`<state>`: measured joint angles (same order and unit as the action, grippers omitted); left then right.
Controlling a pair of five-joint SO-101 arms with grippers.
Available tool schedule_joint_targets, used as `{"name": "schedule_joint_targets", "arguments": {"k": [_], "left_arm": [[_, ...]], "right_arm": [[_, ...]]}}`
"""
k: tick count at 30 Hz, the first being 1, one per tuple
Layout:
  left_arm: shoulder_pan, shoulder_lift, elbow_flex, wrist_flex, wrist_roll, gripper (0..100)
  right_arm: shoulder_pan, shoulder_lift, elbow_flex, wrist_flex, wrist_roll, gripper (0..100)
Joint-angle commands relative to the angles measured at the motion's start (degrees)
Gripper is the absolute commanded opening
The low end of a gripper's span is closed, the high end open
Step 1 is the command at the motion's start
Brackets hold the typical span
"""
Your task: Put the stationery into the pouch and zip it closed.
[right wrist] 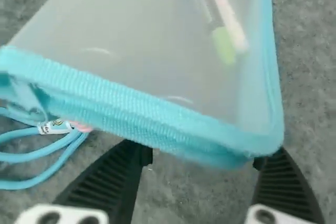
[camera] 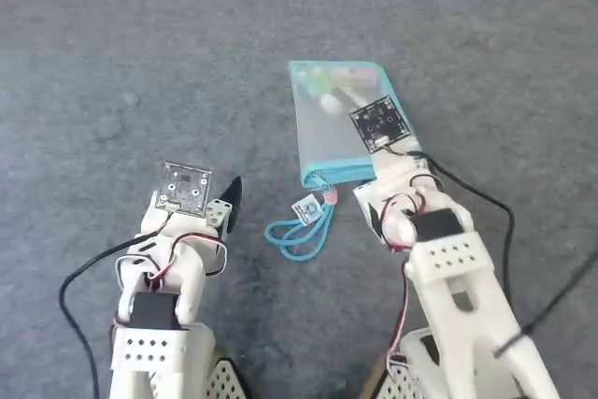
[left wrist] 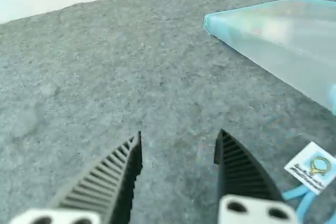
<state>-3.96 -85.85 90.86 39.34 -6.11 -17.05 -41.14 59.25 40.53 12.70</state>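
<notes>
A translucent pouch [camera: 332, 128] with teal trim lies flat at mid-table. Pens [right wrist: 226, 24] show through its wall, green and white among them. Its teal zipper edge [right wrist: 131, 116] faces the arms, with a pink pull [camera: 328, 195], a white tag [camera: 306, 208] and a looped blue cord [camera: 299, 235] at one end. My right gripper [right wrist: 207, 156] is open, its fingers straddling the pouch's near corner on the side away from the pull. My left gripper [left wrist: 178, 150] is open over bare mat, left of the cord and tag [left wrist: 312, 167], apart from the pouch [left wrist: 283, 40].
Grey felt mat [camera: 140, 72] covers the whole table, with free room to the left and behind the pouch. Black cables [camera: 505, 221] trail from the right arm [camera: 439, 240] toward the near right corner.
</notes>
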Motion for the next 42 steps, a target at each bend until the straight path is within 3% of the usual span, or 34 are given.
{"name": "schedule_joint_targets", "arguments": {"k": [1,14,21,26,29,39,42], "left_arm": [[-0.1,0.9,-0.4,-1.8,-0.9,22],[0.4,0.9,-0.2,-1.8,-1.1,21],[0.4,-2.9,0.0,-1.7,-1.0,21],[1.6,-13.9,5.8,-1.3,-0.9,21],[4.8,-18.7,5.4,5.8,-0.9,21],[12.7,-17.7,5.5,7.2,-1.1,21],[14.7,-17.7,5.5,12.1,-1.2,21]], "right_arm": [[-0.7,-10.7,-1.1,4.2,0.1,30.0],[1.6,-46.5,14.9,2.9,-0.1,28.5],[1.8,-58.4,22.1,3.6,1.5,0.2],[4.6,-63.3,25.9,5.8,6.9,8.0],[9.5,-62.6,26.9,6.0,6.8,8.0],[16.3,-62.6,35.7,6.0,7.1,8.0],[18.2,-62.5,37.2,8.8,7.2,8.0]]}}
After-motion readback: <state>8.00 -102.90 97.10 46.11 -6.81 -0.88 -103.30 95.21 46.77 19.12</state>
